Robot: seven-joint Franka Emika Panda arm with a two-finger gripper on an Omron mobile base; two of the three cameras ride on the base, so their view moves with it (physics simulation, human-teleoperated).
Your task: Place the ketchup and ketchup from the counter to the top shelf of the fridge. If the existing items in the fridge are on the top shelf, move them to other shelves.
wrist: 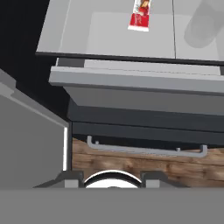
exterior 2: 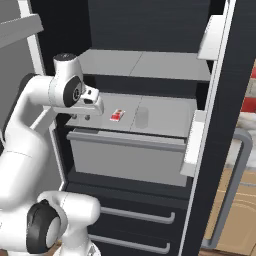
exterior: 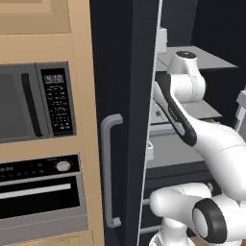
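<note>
The fridge (exterior 2: pixel 150 30) stands open. Its top shelf (exterior 2: pixel 145 65) is a bare pale grey board. One shelf lower (exterior 2: pixel 165 120) lie the red-and-white packet (exterior 2: pixel 117 115) (wrist: pixel 141 16) and the clear tumbler (exterior 2: pixel 142 117) (wrist: pixel 202 26). My gripper (exterior 2: pixel 81 119) (wrist: pixel 112 178) hangs in front of the left end of that lower shelf, left of the packet, pointing down. It is open and I see nothing in it. A red shape (exterior 2: pixel 250 87) shows past the right door on a pale surface, too cut off to tell whether it is ketchup.
A grey drawer (exterior 2: pixel 125 155) juts out under the lower shelf, with dark drawers and bar handles (wrist: pixel 146 149) below. The left door (exterior: pixel 120 96) with its grey handle (exterior: pixel 109 168) stands close beside my arm. The right door carries bins (exterior 2: pixel 197 140). Microwave (exterior: pixel 29 101) and oven (exterior: pixel 38 192) are left.
</note>
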